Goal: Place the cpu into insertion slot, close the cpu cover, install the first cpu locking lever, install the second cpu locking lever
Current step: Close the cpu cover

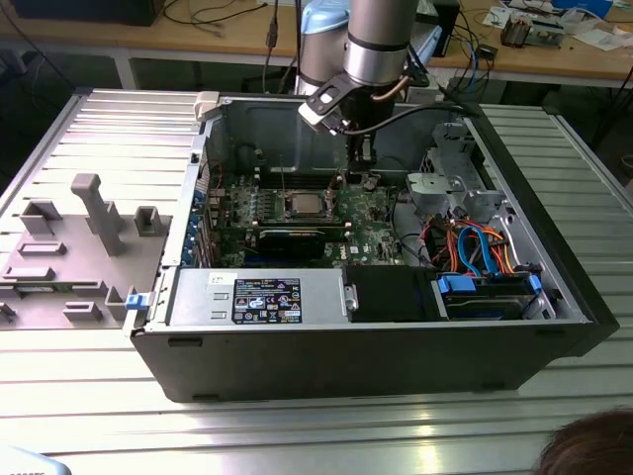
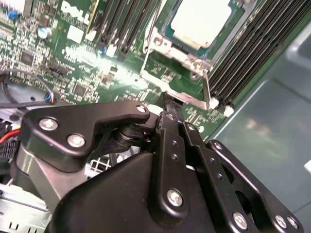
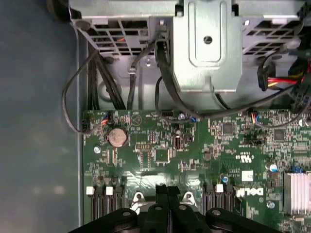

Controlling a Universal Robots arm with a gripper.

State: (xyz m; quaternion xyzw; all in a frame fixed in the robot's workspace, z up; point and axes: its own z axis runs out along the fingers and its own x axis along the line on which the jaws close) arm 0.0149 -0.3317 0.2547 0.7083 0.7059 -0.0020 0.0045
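The claw [image 2: 169, 103] hangs inside the open computer case [image 1: 396, 366] on the bench [image 1: 297, 435]. Its fingers are pressed together with nothing visible between them, and its tip is at the near edge of the cpu cover [image 2: 160, 46]. The cover appears raised open beside the cpu [image 2: 201, 22], which lies seated in the insertion slot [image 2: 170, 34] at mid-board.

Judgement: placement looks done, so the cover closing stage is in hand. It calls for fine contact on the edge of the open cover, to swing it shut. Lever latching is still to come.
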